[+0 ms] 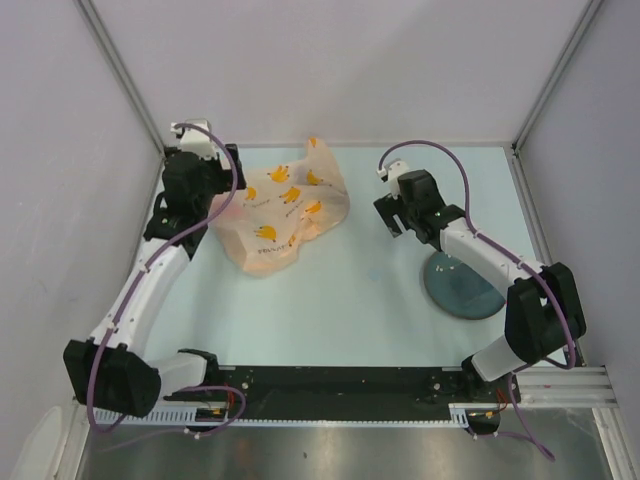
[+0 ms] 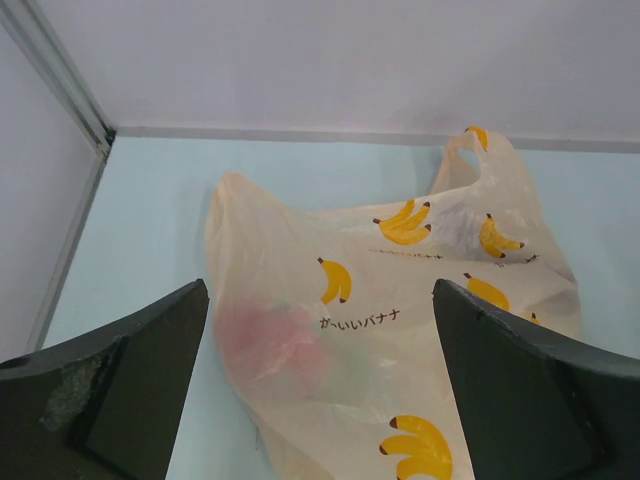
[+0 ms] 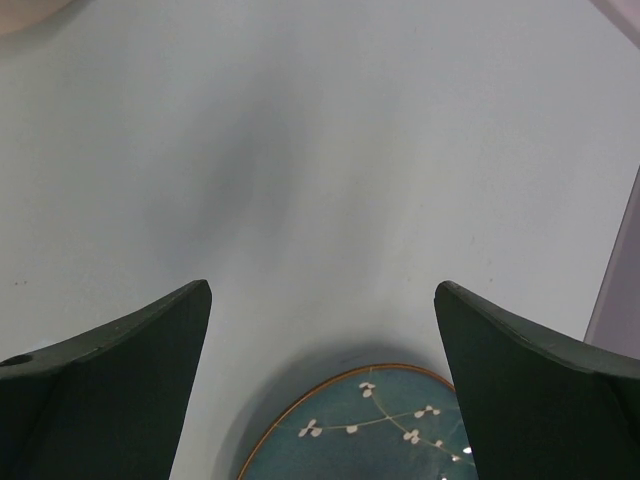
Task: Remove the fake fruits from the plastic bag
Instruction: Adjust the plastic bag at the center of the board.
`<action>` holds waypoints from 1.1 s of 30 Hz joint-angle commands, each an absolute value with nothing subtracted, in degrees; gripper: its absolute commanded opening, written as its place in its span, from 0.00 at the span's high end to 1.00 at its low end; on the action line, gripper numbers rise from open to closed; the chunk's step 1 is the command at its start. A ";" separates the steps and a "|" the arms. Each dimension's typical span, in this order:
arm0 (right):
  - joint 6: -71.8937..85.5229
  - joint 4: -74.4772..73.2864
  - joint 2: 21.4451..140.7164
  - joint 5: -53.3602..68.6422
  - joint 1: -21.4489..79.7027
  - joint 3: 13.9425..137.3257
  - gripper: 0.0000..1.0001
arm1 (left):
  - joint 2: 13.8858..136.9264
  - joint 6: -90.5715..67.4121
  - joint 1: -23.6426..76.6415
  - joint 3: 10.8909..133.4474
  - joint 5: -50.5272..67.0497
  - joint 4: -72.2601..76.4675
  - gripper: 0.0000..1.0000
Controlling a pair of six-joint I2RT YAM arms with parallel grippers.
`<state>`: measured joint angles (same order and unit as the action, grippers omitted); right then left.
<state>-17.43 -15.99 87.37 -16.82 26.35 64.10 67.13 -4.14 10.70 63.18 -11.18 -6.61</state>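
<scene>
Nearest, on the right of the pale blue desk (image 1: 350, 320), lies a dark blue-grey round plate (image 1: 465, 290) with white blossom marks and a thin orange rim. Just past its far-left rim the right fingers (image 3: 120, 380) hover over bare desk, spread wide and holding nothing. Farther back on the left, the left fingers (image 2: 130, 390) are likewise spread wide and empty, facing the large crinkly translucent peach-orange plastic bag (image 1: 285, 215) printed with yellow bananas. Inside the bag, at the end nearest those fingers, the fake fruits (image 2: 270, 340) show as a blurred red mass with a hint of green. Their shapes cannot be told.
</scene>
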 commanded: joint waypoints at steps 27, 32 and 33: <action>-5.98 -22.68 92.99 -2.55 23.46 77.96 0.03 | 123.21 -20.65 -4.74 116.27 1.67 -22.07 0.04; -6.42 -23.47 95.53 -2.64 24.17 79.62 0.03 | 129.63 -20.22 -5.27 121.29 1.76 -20.13 0.05; -6.42 -23.99 96.06 -2.72 24.17 80.06 0.03 | 130.16 -20.39 -5.27 121.46 1.58 -19.78 0.06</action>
